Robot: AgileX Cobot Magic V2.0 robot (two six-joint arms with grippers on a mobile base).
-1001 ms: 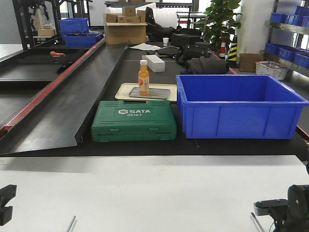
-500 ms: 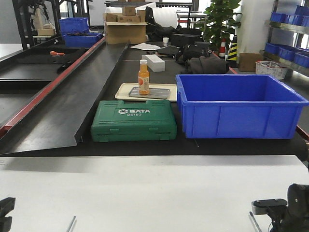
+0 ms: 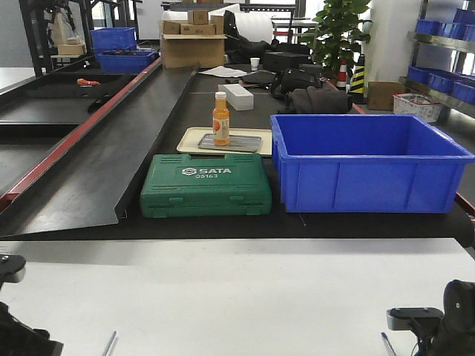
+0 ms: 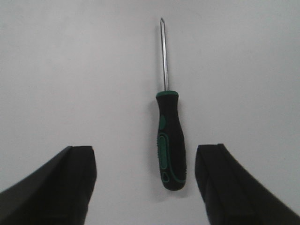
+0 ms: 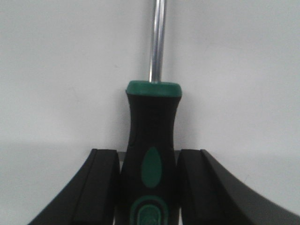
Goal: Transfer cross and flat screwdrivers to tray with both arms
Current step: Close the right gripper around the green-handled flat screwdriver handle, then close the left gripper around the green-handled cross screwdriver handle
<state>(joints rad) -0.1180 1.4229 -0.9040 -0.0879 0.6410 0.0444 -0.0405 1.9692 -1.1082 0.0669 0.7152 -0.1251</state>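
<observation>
In the left wrist view a cross screwdriver (image 4: 169,145) with a black and green handle lies on the white table, tip pointing away. My left gripper (image 4: 146,180) is open above it, and the handle sits nearer the right finger (image 4: 229,183). My right gripper (image 5: 149,187) is shut on the black and green handle of a second screwdriver (image 5: 151,136); its tip is out of view. In the front view only that screwdriver's shaft (image 3: 386,343) shows beside the right gripper (image 3: 415,320). The grey metal tray (image 3: 245,144) lies far back on a cream tray.
An orange bottle (image 3: 220,119) stands on the grey tray. A green SATA tool case (image 3: 205,185) and a deep blue crate (image 3: 367,162) sit on the black bench beyond the white table (image 3: 237,297). A black sloped ramp (image 3: 96,148) runs along the left.
My left arm has dropped lower at the bottom left edge. The right gripper has stayed at about the same height over its screwdriver.
</observation>
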